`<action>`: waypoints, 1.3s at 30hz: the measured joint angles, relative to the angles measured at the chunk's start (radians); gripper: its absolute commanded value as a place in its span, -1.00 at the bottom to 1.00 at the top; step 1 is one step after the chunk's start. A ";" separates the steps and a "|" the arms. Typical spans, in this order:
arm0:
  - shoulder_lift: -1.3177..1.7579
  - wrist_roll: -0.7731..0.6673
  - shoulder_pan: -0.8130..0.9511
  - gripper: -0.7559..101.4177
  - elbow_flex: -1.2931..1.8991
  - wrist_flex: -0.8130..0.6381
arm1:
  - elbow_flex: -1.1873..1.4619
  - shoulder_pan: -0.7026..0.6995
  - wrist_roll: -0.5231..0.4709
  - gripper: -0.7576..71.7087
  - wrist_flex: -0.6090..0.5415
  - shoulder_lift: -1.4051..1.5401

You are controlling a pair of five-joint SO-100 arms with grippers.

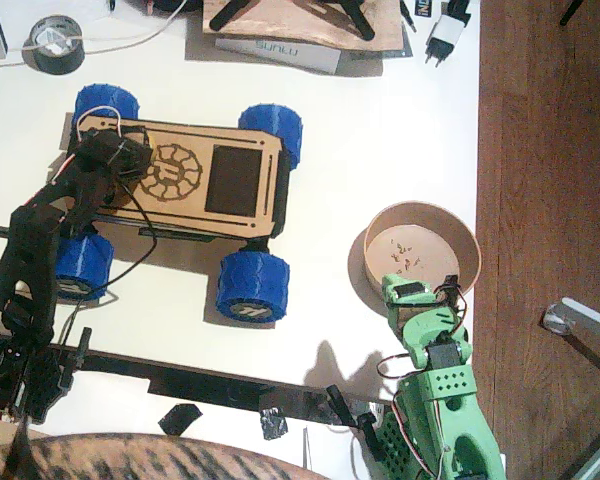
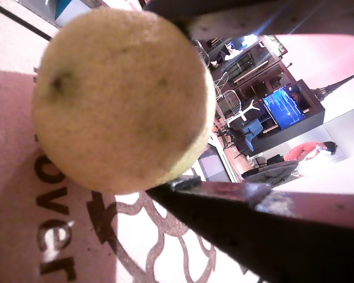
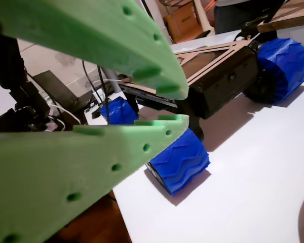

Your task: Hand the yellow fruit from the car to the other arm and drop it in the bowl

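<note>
Left arm (black) (image 1: 40, 250) reaches up over the left end of the car (image 1: 180, 195), its gripper (image 1: 115, 155) sitting above the wooden deck beside the engraved round emblem (image 1: 170, 172). In a wrist view the yellow fruit (image 2: 123, 97) fills the space between the two dark jaws, one above and one below, both pressed against its skin: the left gripper (image 2: 183, 106) is closed on the fruit. Engraved lettering (image 2: 53, 236) on the deck shows just beneath, so the fruit is at or barely above the car top; I cannot tell whether it is lifted clear.

Right arm (green) (image 1: 440, 400) waits at the near right of the surface (image 1: 400, 140), its gripper (image 1: 405, 295) at the near rim of the bowl (image 1: 465, 235). In a wrist view the right gripper (image 3: 172, 104) has green jaws converging to a narrow gap at the tips with nothing between them; nearly closed, empty. It faces the car's blue wheel (image 3: 180, 159), a sensible aim for receiving.

The bowl sits right of the car, well apart from it, holding only crumbs (image 1: 400, 255).

Judgement: grasp stage; lift, carry right, handover and drop remain. The green gripper must open wider before handover.
</note>
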 measured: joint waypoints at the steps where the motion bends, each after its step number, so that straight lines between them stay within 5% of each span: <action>1: 0.008 0.000 0.003 -0.99 0.000 0.008 | 0.000 0.000 0.000 -0.98 0.000 0.000; 29: 0.546 -0.008 0.091 -0.99 0.003 0.614 | 0.000 0.000 0.000 -0.98 0.000 0.000; 39: 0.968 -0.026 0.229 -0.99 0.299 0.552 | 0.000 0.000 0.000 -0.98 0.000 0.000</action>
